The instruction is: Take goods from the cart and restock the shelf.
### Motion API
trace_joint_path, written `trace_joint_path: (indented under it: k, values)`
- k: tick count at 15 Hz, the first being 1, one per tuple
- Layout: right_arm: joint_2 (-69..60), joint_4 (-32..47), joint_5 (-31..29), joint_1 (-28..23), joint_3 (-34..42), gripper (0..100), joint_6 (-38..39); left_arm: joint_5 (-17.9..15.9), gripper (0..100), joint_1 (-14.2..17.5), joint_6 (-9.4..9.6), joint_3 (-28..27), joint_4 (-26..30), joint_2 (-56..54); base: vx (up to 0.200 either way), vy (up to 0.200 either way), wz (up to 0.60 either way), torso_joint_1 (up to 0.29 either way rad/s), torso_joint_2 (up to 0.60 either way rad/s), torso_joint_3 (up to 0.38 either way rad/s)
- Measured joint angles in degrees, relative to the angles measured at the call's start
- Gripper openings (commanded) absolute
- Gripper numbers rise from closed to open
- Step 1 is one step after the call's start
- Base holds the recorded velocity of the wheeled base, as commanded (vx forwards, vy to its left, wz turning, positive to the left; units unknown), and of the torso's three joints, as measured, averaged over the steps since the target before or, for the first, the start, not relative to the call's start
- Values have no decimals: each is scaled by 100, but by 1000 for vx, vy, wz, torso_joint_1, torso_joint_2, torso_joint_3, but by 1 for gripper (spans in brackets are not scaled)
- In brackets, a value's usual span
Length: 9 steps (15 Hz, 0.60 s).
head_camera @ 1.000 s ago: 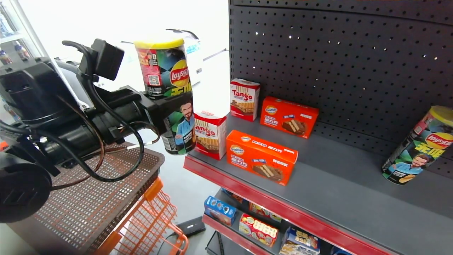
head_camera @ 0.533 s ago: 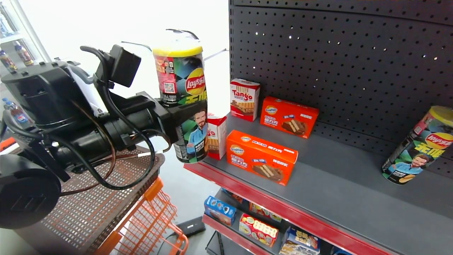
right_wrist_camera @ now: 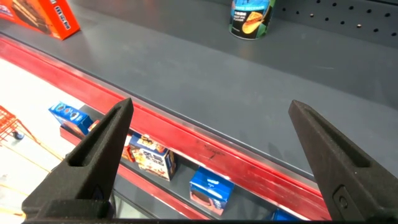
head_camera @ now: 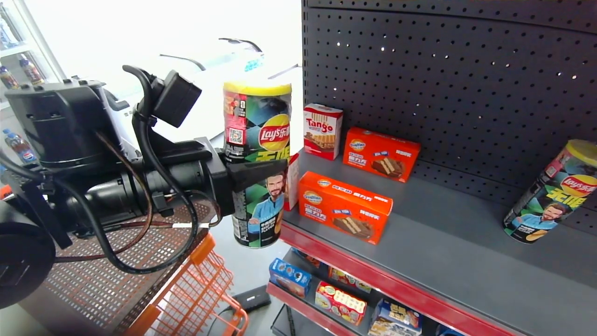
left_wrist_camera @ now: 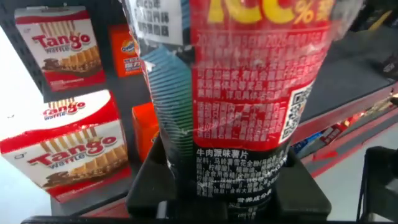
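My left gripper (head_camera: 249,173) is shut on a tall chip can (head_camera: 257,158) with a yellow lid. The can hangs upright just off the red front edge of the grey shelf (head_camera: 443,247), at its left end. In the left wrist view the chip can (left_wrist_camera: 249,93) sits between the jaws, with two wafer boxes (left_wrist_camera: 74,149) behind it. A second chip can (head_camera: 550,193) stands in front of the pegboard at the shelf's right. My right gripper (right_wrist_camera: 210,106) is open in front of the shelf, with nothing between its fingers.
Two orange boxes (head_camera: 344,206) (head_camera: 380,153) and a red-and-white wafer box (head_camera: 322,130) stand on the shelf's left part. Another wafer box (head_camera: 293,182) is mostly hidden behind the held can. The orange cart (head_camera: 186,289) with a brown mesh tray (head_camera: 102,270) stands lower left. A lower shelf (head_camera: 340,303) holds several boxes.
My left arm carried the chip can rightward and lower, toward the shelf's front edge. The can now covers most of the front wafer box.
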Motion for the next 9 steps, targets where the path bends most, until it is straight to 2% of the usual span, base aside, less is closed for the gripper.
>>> trace_joint_path:
  k: [3,9]
  values:
    - [0,0,22,2,0,100,-10,-378,0,-4,0,-24,-295,0,0,0,0,0,0,0]
    - [0,0,24,2,0,100,-2,-723,0,13,-9,48,-440,-11,0,0,0,0,0,0]
